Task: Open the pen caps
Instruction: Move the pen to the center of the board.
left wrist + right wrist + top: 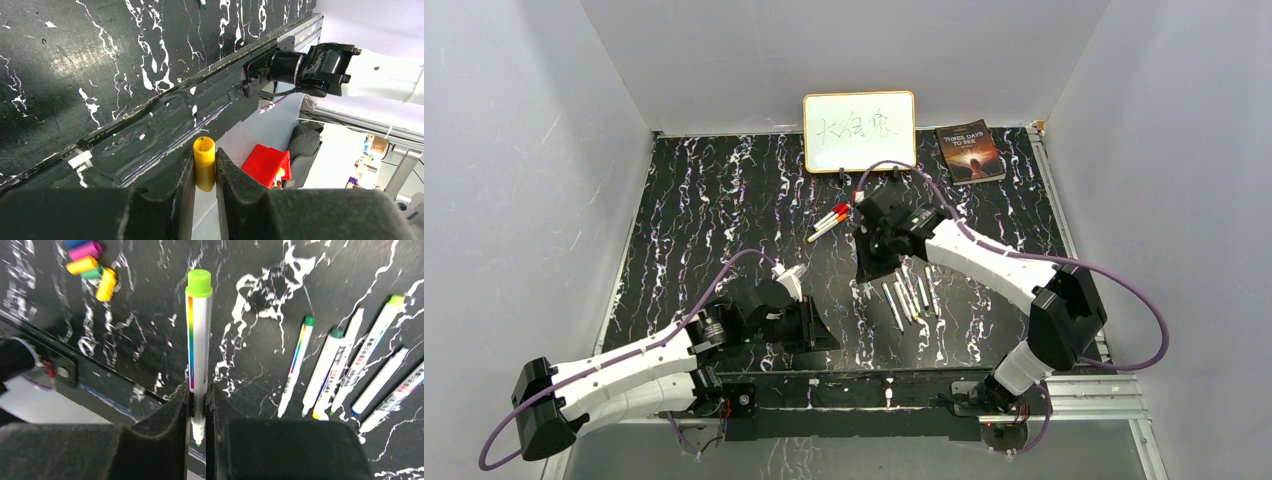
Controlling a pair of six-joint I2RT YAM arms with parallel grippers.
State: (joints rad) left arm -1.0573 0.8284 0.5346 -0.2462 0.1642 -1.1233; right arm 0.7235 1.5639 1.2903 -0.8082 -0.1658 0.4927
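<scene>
On the black marbled table (704, 220), the right gripper (198, 400) pinches a white pen (198, 350) (green back end, cap off), loose pens (322, 371) lie nearby, and the left gripper (204, 175) clamps a yellow cap (204, 150).

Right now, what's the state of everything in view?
left gripper, shut on yellow cap
right gripper, shut on uncapped green-ended pen
loose caps, off, clustered together
loose pens, lying flat, uncapped
red-capped pens, capped
book, closed
</scene>
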